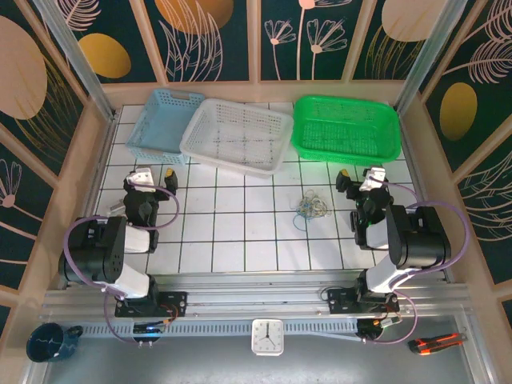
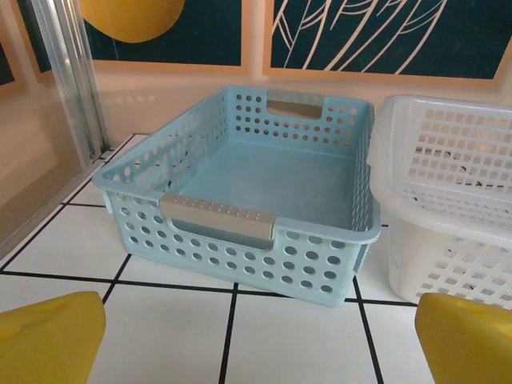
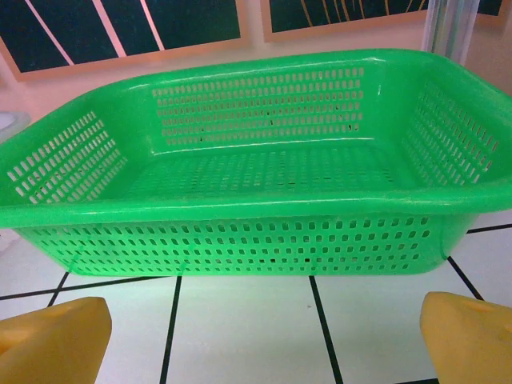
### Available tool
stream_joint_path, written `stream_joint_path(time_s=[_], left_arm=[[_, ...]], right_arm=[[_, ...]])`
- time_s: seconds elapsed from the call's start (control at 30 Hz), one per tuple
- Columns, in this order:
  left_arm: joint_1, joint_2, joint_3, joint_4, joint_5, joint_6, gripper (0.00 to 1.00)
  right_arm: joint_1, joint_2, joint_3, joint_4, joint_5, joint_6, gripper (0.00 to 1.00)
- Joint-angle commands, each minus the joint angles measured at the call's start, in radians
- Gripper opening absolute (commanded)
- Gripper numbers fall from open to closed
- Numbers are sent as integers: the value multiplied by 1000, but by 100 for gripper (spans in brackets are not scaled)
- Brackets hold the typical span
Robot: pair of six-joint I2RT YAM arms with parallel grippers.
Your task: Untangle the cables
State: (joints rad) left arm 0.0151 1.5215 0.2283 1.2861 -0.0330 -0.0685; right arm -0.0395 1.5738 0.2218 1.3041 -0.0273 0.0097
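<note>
Top external view: the cables [image 1: 310, 206] are seen tangled on the table [image 1: 240, 232], left of the right gripper [image 1: 358, 178]. It and the left gripper [image 1: 156, 178] are spread wide, with nothing pinched.

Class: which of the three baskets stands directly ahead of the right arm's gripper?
The green basket, at the right end of the row; the white basket is in the middle, the blue basket on the left.

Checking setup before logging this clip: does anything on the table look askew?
The white basket sits turned against the tile lines, its left side seemingly overlapping the blue basket. The cables lie tangled, as expected.
</note>
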Motion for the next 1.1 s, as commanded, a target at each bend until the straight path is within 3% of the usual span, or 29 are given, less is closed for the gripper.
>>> stream_joint_path(time_s=[0.0, 0.63, 0.83, 1.07], left_arm=[[5, 2, -4, 19, 18, -2, 99], [5, 3, -5, 18, 17, -4, 99], [5, 1, -24, 55, -109, -52, 99], [5, 1, -14, 36, -95, -45, 99]], right_arm=[[7, -8, -1, 21, 10, 7, 99], [6, -8, 0, 20, 11, 7, 99], [6, -8, 0, 21, 10, 8, 99], [6, -8, 0, 20, 10, 7, 99]])
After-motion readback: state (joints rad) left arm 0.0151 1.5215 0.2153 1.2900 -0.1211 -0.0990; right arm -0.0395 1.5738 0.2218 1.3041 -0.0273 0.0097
